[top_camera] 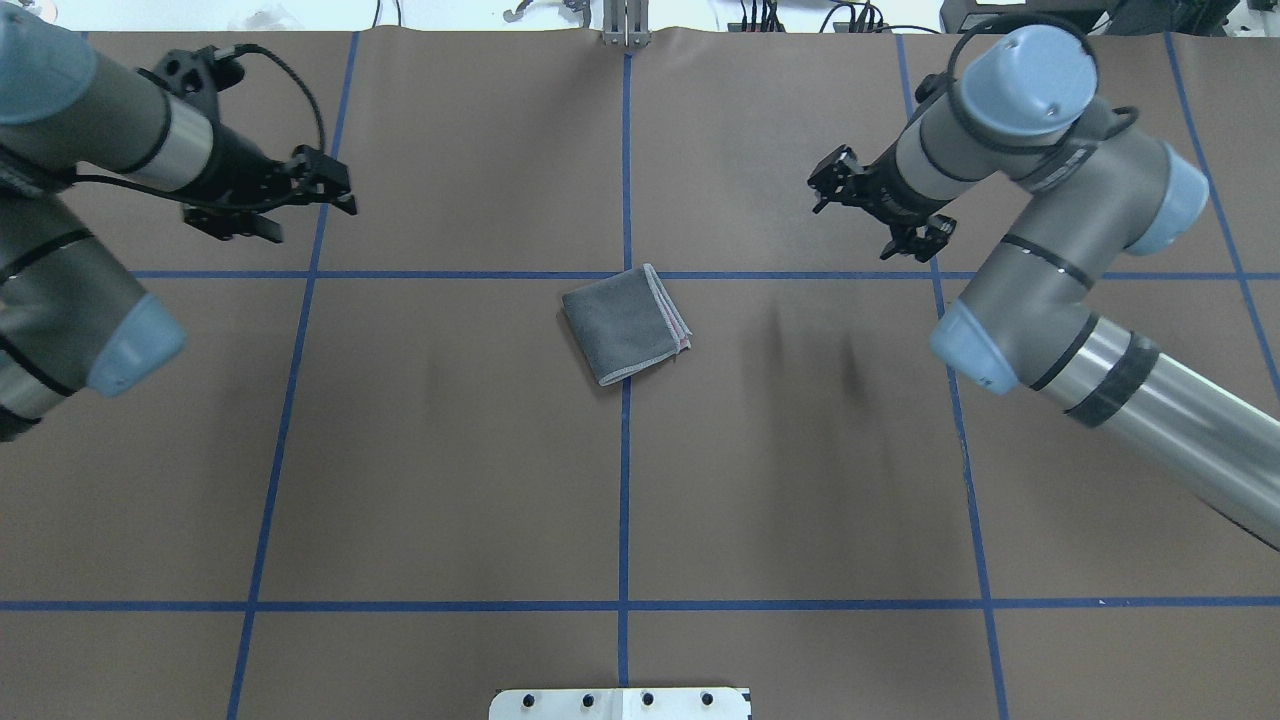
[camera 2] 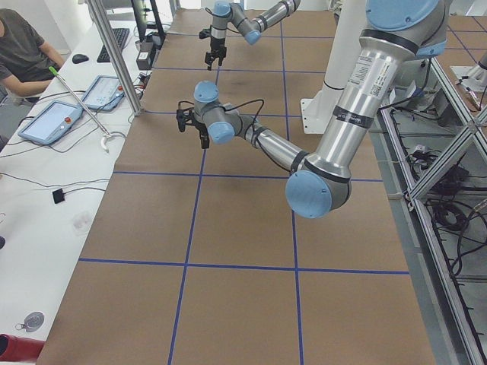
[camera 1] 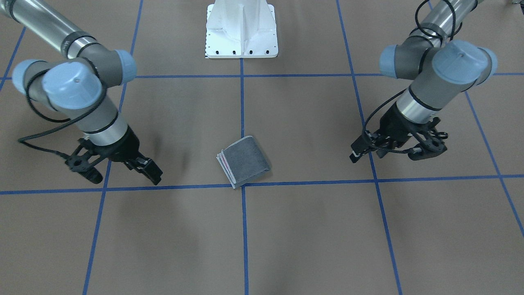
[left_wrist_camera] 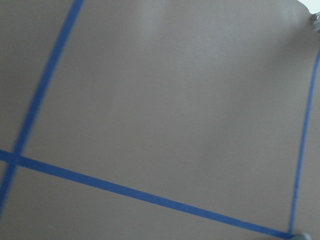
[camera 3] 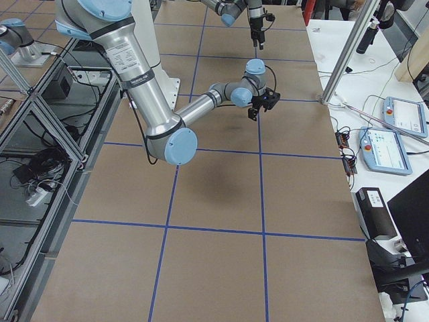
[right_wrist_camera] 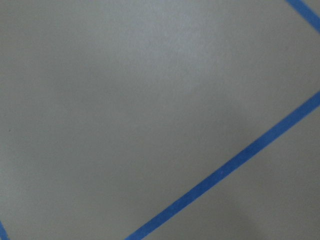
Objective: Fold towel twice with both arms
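Observation:
The towel (camera 1: 243,162) lies folded into a small square at the middle of the brown table, dark grey face up, with light grey hems and a thin pink edge stacked along one side; it also shows in the overhead view (top_camera: 622,325). My left gripper (camera 1: 385,157) (top_camera: 310,220) is open and empty, above the table well off to the towel's side. My right gripper (camera 1: 125,179) (top_camera: 865,215) is open and empty, equally far off on the other side. Neither touches the towel. Both wrist views show mostly bare table and blue tape.
Blue tape lines (top_camera: 625,500) form a grid on the table. The white pedestal base (camera 1: 241,32) stands at the robot's side. A white desk with tablets (camera 2: 49,122) and a seated person run along the far table edge.

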You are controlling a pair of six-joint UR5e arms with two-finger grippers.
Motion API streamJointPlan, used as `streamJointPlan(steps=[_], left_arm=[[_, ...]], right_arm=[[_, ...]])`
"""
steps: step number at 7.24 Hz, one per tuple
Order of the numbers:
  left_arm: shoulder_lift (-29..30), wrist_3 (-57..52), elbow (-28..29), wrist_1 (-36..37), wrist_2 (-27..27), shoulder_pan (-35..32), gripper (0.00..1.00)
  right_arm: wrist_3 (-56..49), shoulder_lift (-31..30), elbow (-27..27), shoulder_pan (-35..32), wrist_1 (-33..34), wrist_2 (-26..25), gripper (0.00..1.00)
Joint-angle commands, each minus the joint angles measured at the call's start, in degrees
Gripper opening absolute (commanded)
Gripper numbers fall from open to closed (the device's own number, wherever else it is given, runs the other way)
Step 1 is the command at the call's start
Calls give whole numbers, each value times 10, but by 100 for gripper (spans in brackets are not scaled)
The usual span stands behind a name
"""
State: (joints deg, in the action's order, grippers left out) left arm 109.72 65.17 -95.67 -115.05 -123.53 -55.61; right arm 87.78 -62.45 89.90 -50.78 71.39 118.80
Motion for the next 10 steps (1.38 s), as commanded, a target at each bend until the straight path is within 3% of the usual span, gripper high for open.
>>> streamJointPlan(steps=[1, 3, 5, 7, 8, 10], left_arm=[[-97, -290, -64, 103, -1, -76, 100], [-155, -416, -62, 121, -13, -122, 100], [-188, -584, -59, 193, -63, -206, 100], [-216, -617, -51, 206, -87, -251, 100], [-216, -617, -44, 235, -138, -272, 100], [-249, -622, -50, 236, -145, -282, 100]], right_arm=[[-189, -72, 13, -89, 3, 80, 100], [-414, -158, 10, -179, 7, 142, 100], [-559, -209, 13, -251, 30, 157, 100], [-697, -217, 14, -300, 112, 178, 100], [-775, -215, 14, -332, 171, 178, 100], [-856, -215, 40, -359, 267, 178, 100]])
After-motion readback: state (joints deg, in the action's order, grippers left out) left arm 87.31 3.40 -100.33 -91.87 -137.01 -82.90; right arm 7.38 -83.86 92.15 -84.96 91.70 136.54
